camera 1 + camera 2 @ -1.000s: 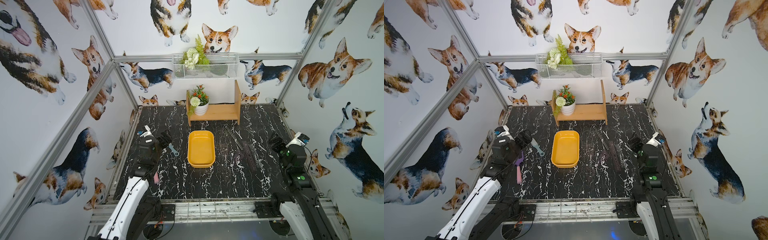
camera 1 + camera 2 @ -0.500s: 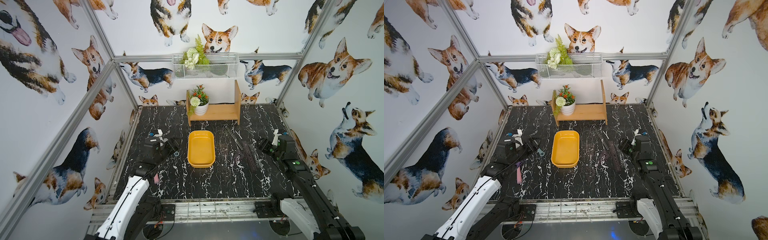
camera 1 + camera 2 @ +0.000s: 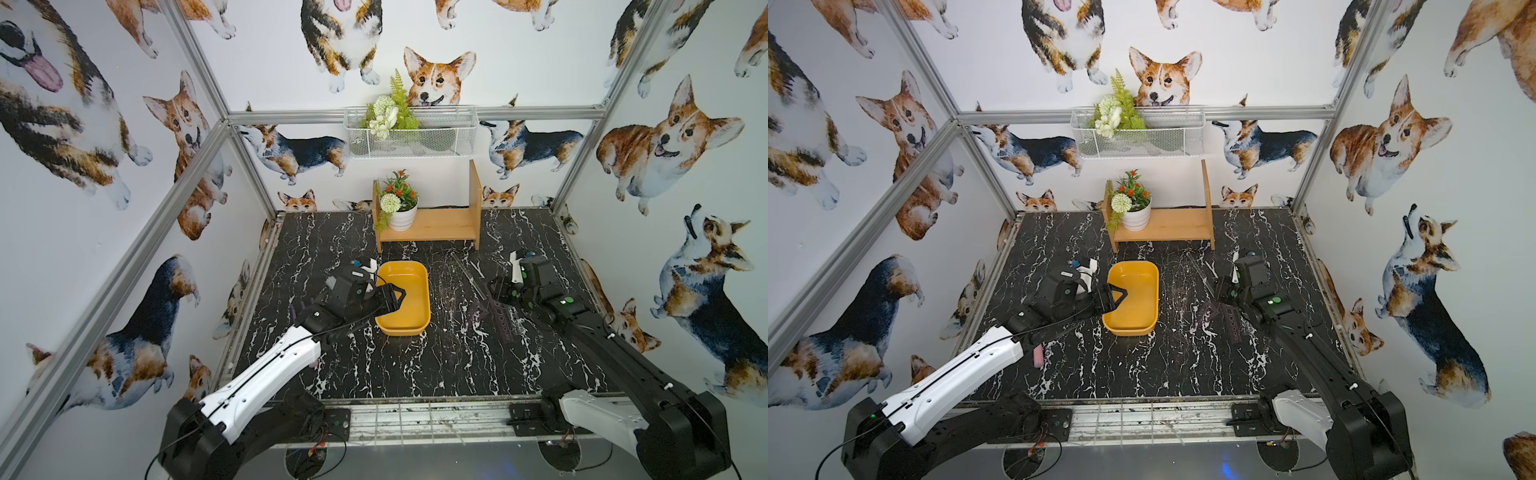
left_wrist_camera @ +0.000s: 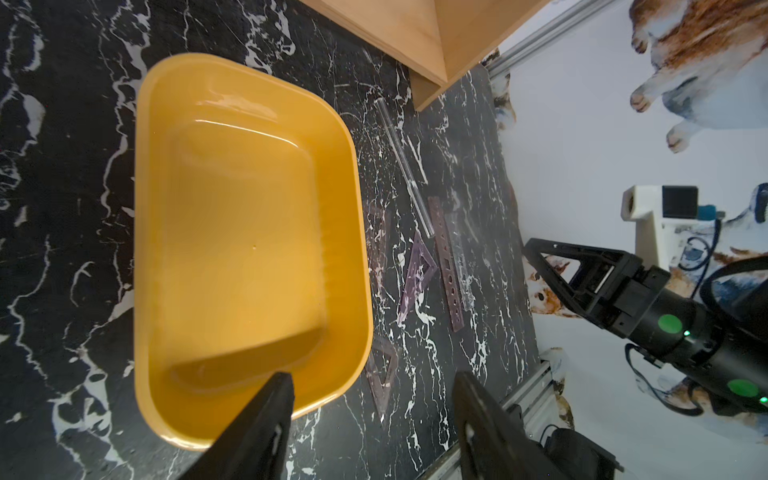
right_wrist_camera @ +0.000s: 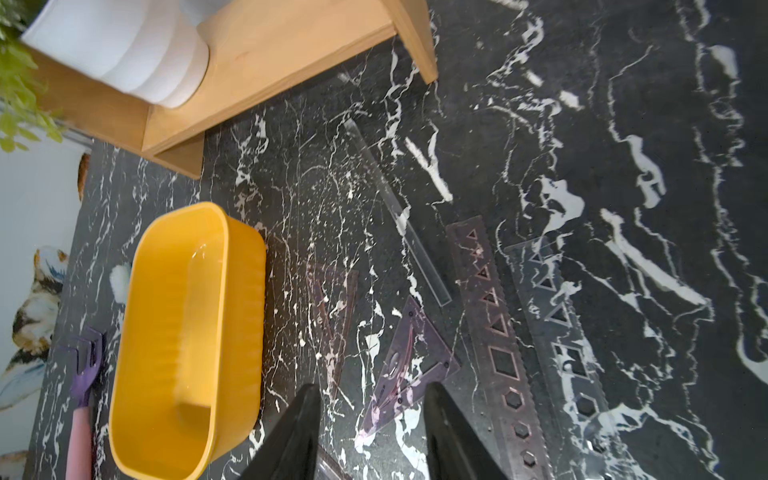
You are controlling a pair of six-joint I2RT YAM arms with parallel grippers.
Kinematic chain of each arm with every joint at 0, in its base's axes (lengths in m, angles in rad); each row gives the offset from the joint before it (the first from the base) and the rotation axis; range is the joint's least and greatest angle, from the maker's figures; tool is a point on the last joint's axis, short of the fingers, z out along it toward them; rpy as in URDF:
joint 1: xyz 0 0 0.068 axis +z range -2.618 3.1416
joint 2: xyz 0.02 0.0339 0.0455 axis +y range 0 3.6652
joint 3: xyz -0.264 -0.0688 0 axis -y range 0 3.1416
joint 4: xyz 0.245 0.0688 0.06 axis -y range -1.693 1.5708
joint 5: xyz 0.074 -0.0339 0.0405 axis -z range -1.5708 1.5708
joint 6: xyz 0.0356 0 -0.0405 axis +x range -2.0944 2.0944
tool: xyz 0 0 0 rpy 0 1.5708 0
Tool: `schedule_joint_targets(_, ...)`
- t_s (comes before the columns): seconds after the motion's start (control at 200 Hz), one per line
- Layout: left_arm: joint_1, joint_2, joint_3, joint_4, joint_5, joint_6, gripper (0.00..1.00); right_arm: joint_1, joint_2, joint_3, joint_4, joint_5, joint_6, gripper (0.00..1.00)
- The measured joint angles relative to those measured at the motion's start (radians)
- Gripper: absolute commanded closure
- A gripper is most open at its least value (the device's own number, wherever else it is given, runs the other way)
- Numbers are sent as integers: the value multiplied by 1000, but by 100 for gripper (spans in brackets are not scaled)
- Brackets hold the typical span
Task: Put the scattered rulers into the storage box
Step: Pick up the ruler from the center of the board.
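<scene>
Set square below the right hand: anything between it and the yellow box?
Nothing upright. Between the set square and the storage box only a fainter triangular ruler lies flat. The left hand hangs over the box, though.

Wooden shelf (image 3: 444,226), potted plant (image 3: 401,214), wire basket (image 3: 436,141), purple rake (image 5: 85,374), marble tabletop (image 3: 415,365)

Left arm (image 3: 257,374), right arm (image 3: 623,361): black joints, white shells, thin black cables, green status dots (image 4: 670,323).
</scene>
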State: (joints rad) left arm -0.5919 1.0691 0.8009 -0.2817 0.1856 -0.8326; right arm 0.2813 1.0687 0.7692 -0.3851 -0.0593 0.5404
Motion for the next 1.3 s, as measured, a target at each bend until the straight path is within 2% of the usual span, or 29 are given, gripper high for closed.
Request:
schedule_joint_targets(0.305,-86,31,32,-45,-86,11,37,131,101,67,-81,114,-26,61)
schedule_joint_targets(0.591,-149,25,35,-104,-150,11,39,170,227,64,-98,167,-50,62)
schedule_joint_targets(0.836,-161,-51,-25,-133,-166,-8,39,167,418,162,-90,237,-130,57)
schedule_joint_targets(1.056,-161,-117,-51,-151,-179,-31,38,134,629,297,-78,270,-202,64)
schedule_joint_targets(1.296,-161,-140,-51,-173,-184,-36,38,82,726,386,-68,268,-247,65)
